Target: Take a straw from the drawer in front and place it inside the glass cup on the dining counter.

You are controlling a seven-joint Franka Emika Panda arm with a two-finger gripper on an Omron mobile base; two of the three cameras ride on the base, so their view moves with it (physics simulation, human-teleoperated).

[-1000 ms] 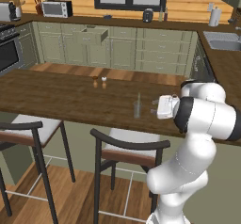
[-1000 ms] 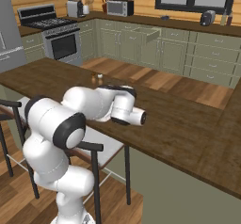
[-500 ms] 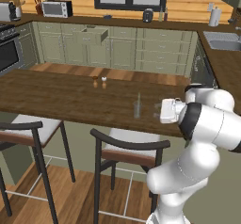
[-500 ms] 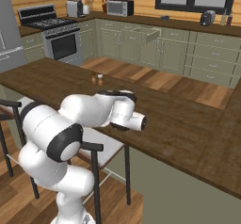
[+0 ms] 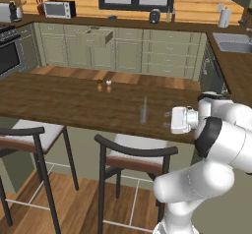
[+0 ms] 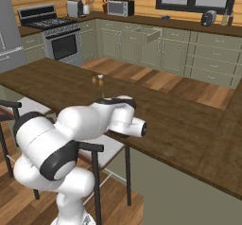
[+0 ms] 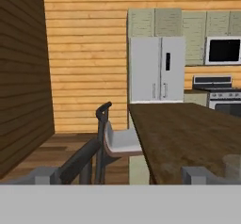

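The glass cup (image 5: pixel 143 115) stands on the dining counter (image 5: pixel 74 102), and a thin pale straw (image 5: pixel 144 103) rises upright out of it. My gripper (image 5: pixel 168 122) hovers just right of the cup near the counter's front edge, pointing left along the counter. In the hand view its two fingertips (image 7: pixel 44 175) stand far apart with nothing between them, so the gripper (image 7: pixel 120 173) is open. The glass cup (image 7: pixel 233 166) shows at that view's lower right, beside the far fingertip. The drawer (image 5: pixel 96 36) hangs open in the back cabinets, also seen as the drawer (image 6: pixel 149 34).
Two small shakers (image 5: pixel 104 84) sit mid-counter. Black-framed stools (image 5: pixel 130 154) stand under the counter's near side. A stove (image 6: pixel 64 42), microwave (image 5: pixel 60 8) and sink (image 5: pixel 235 43) line the far worktops. A fridge (image 7: pixel 155 68) stands beyond the counter's end.
My hand has drawn slightly back and down from the cup toward the counter's near edge, and the elbow has swung right. The jaws stay open; the cup and straw have not moved.
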